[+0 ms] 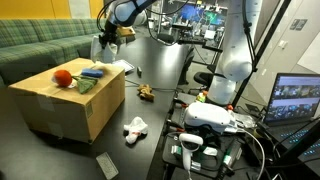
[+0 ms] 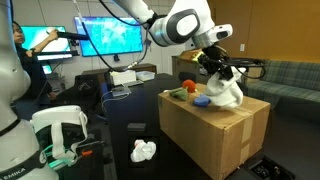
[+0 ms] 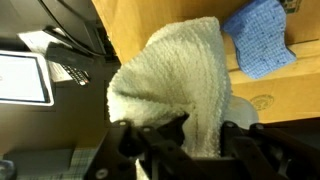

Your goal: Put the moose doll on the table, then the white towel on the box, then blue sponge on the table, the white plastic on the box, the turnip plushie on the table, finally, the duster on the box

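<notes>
The white towel [image 3: 180, 90] is creamy with a ribbed weave (nearly off-white up close). Right of it, the blue sponge [image 3: 258, 40] is bright blue against the tan box [image 1: 60, 115]. The turnip plushie [image 1: 63, 77] is red-orange with green leaves; the far sofa [image 1: 40, 40] is checked green.

Wrist view: end effector [image 3: 195, 140] fingertips buried in the white towel [image 3: 175, 80] clamped between them; contact line not visible. Blue sponge [image 3: 258, 38], above and right of the end effector, cut by the top edge. Box [image 3: 270, 100] beneath, only partly hidden by cloth. Exterior view: moose doll [image 1: 146, 92], well away from the end effector on the counter [image 1: 160, 75], too small for detail.
</notes>
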